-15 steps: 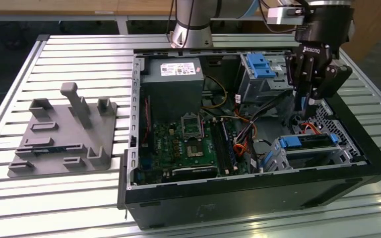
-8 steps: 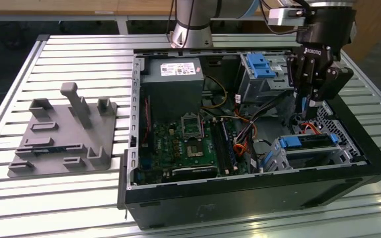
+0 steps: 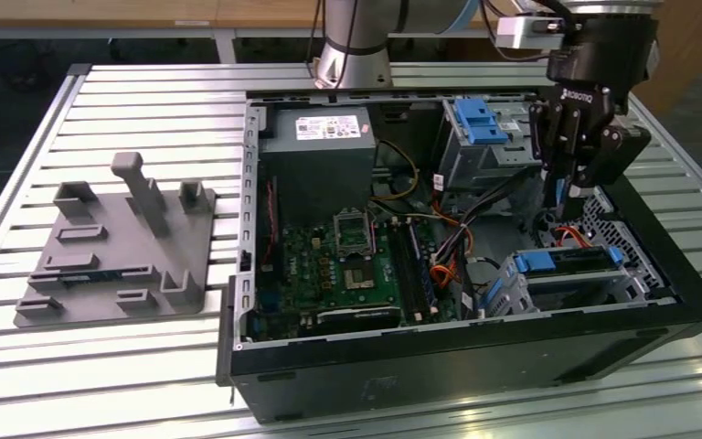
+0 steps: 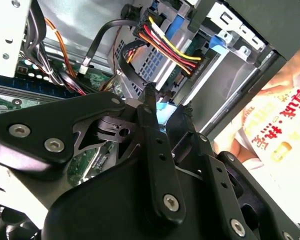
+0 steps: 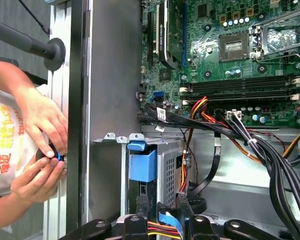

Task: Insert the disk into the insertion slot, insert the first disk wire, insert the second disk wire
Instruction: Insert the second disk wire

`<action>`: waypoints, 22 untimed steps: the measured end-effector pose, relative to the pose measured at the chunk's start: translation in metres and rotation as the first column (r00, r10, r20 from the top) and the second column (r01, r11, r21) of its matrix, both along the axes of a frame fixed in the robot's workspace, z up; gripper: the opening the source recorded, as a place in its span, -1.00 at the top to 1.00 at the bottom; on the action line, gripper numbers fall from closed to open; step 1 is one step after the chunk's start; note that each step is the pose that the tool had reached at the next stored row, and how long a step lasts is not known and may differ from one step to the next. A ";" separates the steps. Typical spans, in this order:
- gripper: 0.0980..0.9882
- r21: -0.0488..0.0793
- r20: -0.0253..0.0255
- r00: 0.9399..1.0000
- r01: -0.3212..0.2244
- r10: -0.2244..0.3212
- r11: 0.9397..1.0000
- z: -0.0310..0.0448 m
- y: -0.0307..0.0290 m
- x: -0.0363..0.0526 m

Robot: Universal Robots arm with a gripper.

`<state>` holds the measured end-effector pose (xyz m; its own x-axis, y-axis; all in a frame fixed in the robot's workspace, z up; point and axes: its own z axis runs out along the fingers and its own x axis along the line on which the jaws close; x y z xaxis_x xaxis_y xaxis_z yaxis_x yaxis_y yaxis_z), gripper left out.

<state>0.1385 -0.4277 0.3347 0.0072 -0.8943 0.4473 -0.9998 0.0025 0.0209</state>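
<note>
Exterior view: disk seated, wire work in hand.
The disk (image 3: 570,262) lies flat inside the insertion slot (image 3: 515,294), in the near corner of the computer case (image 3: 449,366) on the exterior view's right, so the first step looks done. The pincer (image 3: 567,208) hangs just above the disk's far end, set narrow; in the second wrist view it appears to be around a blue flat wire (image 4: 162,109), not yet closed on it. I judge the first wire step is on: it calls for squaring the plug to the hidden port, then a straight push.
</note>
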 end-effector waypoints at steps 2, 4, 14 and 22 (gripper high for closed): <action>0.41 0.010 0.002 1.000 0.000 0.000 1.000 0.0000 -0.0007 0.0000; 0.41 0.017 0.003 1.000 0.000 -0.001 1.000 0.0000 -0.0014 0.0000; 0.41 0.029 0.005 1.000 0.002 -0.002 1.000 0.0000 -0.0025 -0.0001; 0.60 0.029 0.008 1.000 0.002 -0.002 1.000 0.0000 -0.0025 -0.0001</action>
<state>0.1384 -0.4302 0.3346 0.0020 -0.9069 0.4214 -0.9999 0.0036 0.0125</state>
